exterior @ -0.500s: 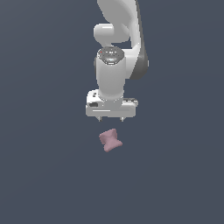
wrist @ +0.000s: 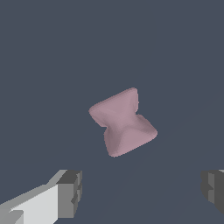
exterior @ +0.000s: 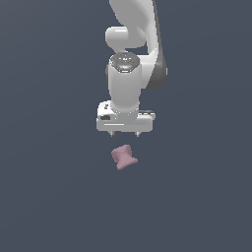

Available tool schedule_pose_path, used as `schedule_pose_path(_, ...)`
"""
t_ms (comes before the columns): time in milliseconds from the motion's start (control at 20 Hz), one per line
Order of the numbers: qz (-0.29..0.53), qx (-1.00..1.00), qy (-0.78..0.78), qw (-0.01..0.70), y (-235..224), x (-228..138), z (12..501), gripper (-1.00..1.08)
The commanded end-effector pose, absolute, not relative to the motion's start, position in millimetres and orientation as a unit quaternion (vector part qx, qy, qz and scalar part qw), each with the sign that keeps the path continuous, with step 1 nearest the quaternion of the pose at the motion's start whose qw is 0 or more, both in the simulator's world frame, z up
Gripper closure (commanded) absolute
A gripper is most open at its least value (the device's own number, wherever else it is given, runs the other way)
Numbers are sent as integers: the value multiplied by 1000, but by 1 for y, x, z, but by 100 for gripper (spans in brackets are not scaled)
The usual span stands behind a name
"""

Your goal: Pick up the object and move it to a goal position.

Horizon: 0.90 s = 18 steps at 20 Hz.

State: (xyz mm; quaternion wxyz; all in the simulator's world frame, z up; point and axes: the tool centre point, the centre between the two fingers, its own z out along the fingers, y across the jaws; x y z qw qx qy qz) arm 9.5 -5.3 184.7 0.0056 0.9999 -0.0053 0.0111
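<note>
My pincer [exterior: 126, 134] hangs above the pink block [exterior: 123, 157] on the table [exterior: 49, 197], jaws apart (wide enough to straddle its pinched waist), lined up for a descent.

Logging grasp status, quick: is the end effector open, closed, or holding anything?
End effector: open, holding nothing; pink block lies apart from its fingers.

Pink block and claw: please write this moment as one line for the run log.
phase: approach | claw: open, above pink block, not touching | pink block: pinched at middle, lying free, not lifted | goal: not visible
</note>
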Motion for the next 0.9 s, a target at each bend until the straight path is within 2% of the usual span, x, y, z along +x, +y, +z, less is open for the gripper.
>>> schedule_pose_path(0,11,1000,-5,6,-5,10,185,-92)
schedule_pose_path(450,18,1000,0,17,-16,16,205,-92)
schedule_pose_path(850,17,1000,15,16,-15,18,197,-92)
